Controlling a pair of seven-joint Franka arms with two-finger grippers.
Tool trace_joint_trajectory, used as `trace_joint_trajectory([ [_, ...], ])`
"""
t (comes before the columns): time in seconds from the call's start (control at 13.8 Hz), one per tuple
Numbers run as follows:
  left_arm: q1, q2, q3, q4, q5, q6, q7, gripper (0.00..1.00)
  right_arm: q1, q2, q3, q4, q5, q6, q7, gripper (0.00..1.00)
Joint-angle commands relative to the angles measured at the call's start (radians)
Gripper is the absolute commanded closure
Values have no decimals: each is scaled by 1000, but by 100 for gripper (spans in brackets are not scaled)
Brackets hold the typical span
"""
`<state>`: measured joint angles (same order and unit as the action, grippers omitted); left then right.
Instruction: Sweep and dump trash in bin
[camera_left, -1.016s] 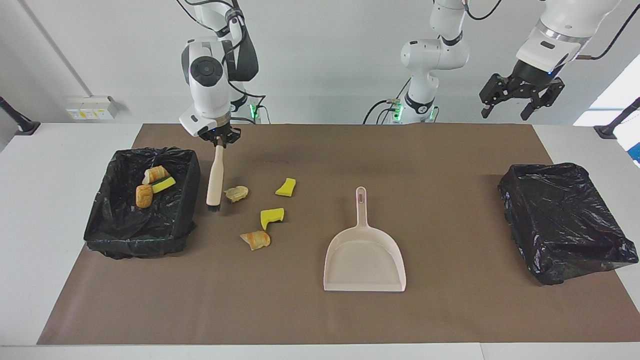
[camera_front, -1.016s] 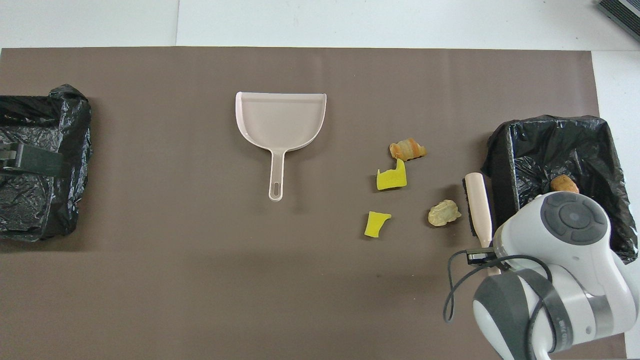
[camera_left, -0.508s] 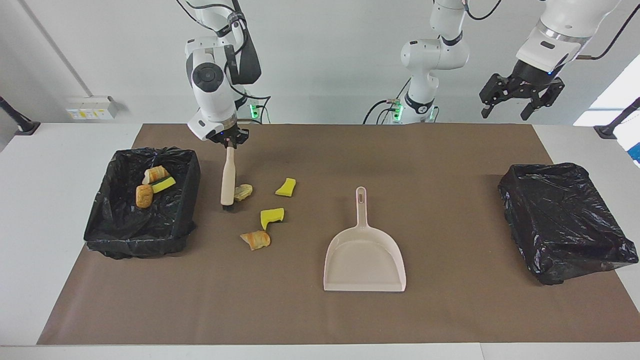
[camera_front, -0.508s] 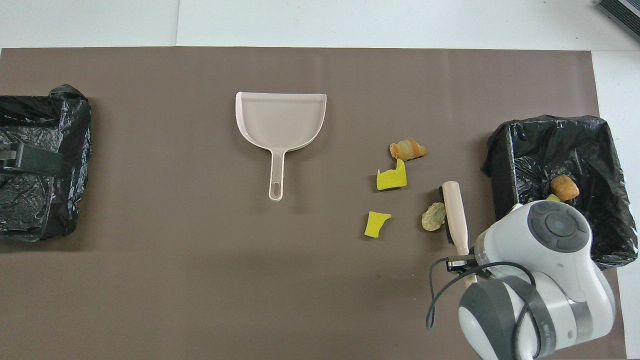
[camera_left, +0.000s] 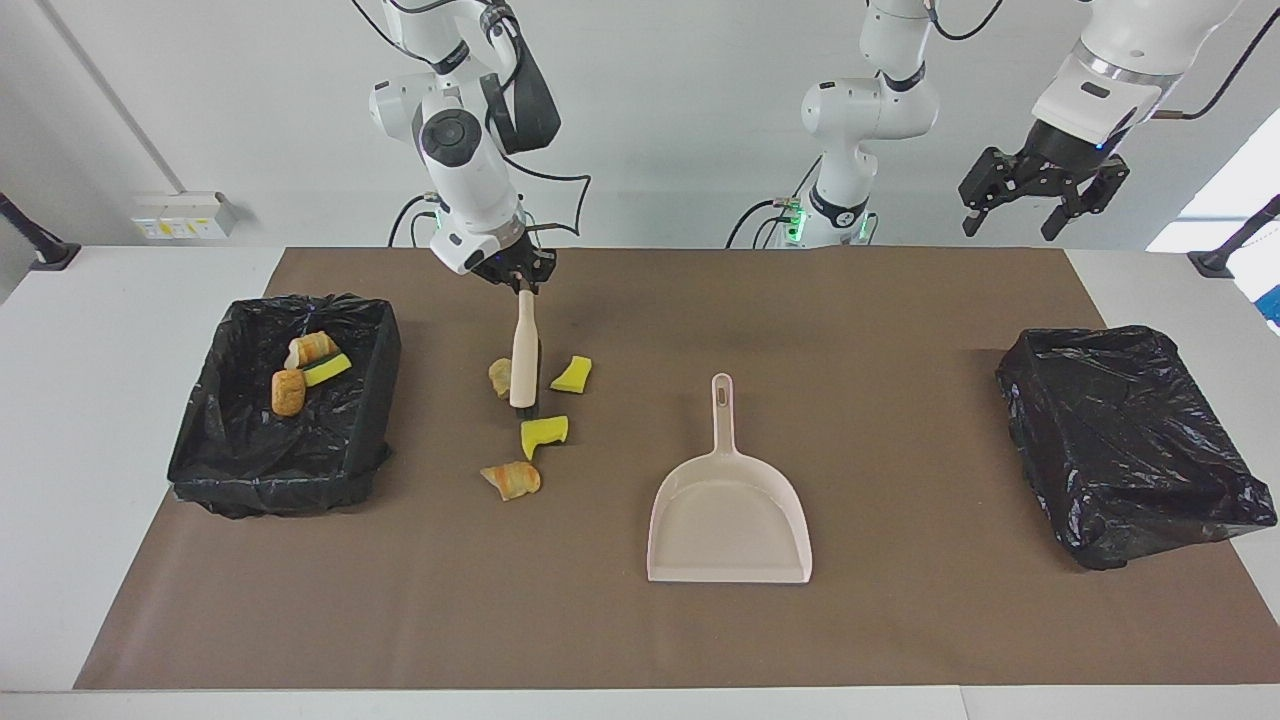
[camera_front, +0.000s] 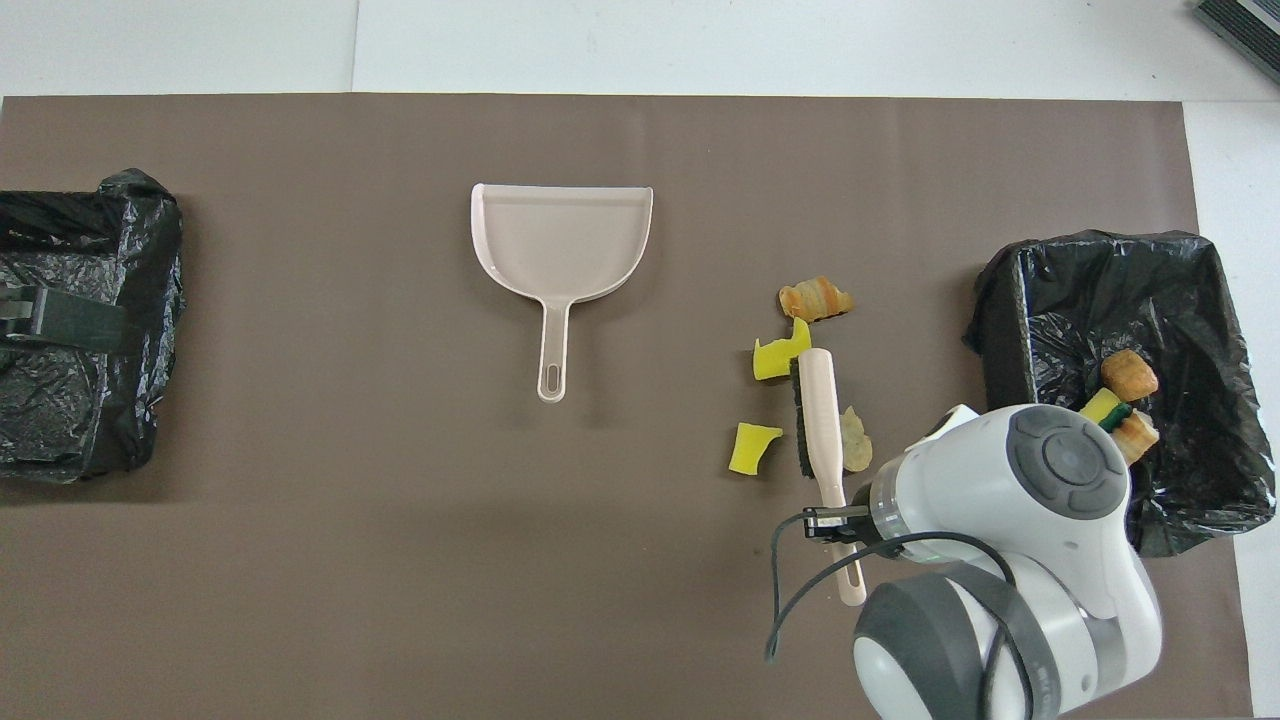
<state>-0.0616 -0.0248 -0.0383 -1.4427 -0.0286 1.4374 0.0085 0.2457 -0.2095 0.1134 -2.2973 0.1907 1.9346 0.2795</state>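
**Right hand holds brush among scraps**

Right hand (camera_left: 522, 287) pinches the brush (camera_left: 523, 362) by its handle, arm angled down, bristles on the bench between pale lump (camera_left: 499, 376) and yellow pieces (camera_left: 572, 374); left hand (camera_left: 1040, 195) raised, spread, waiting; three scraps (camera_left: 300, 368) lie in the bin (camera_left: 213, 440).

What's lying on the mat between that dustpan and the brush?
Only two yellow sponge scraps; otherwise bare brown mat between the dustpan and the brush, plainest in the overhead view.
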Motion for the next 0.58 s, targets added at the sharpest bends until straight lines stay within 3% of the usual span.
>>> trace_joint_trajectory([
  [0.0, 5, -3, -2, 12, 9, -22, 7, 0, -22, 41, 0, 142, -54, -75, -88, 100],
  [0.51, 5, -3, 0, 12, 9, -22, 7, 0, -97, 160, -9, 308, -275, -65, -472, 100],
])
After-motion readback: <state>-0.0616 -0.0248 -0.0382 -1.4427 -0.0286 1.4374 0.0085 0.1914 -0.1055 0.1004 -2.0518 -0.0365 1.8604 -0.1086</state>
